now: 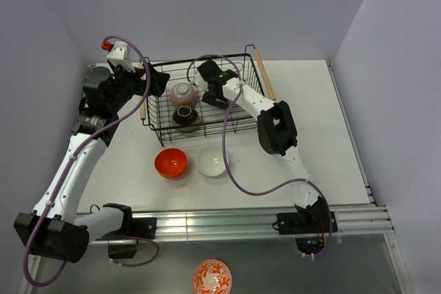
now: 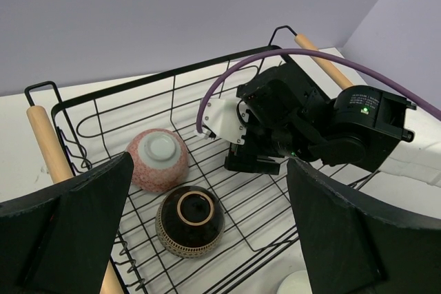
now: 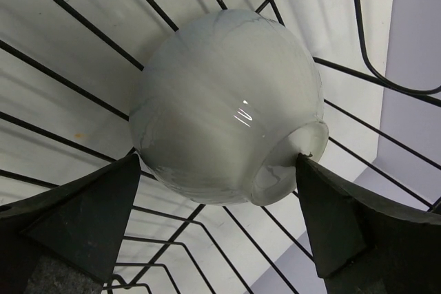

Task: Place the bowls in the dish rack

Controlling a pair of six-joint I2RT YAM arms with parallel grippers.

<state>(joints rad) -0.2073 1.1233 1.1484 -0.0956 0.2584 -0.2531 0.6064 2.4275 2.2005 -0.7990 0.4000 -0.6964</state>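
Three in dish rack: pinkish bowl, dark bowl, white bowl lying ungripped betw. wide-spread right gripper fingers. Left gripper agape, empty. Outstanding: orange bowl, 2nd white bowl on table.

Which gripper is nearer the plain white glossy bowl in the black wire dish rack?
Right. The right gripper flanks the white bowl; the left gripper hovers at the left end of the rack.

Black rack — white bowl, pinkish bowl, dark-patterned bowl.
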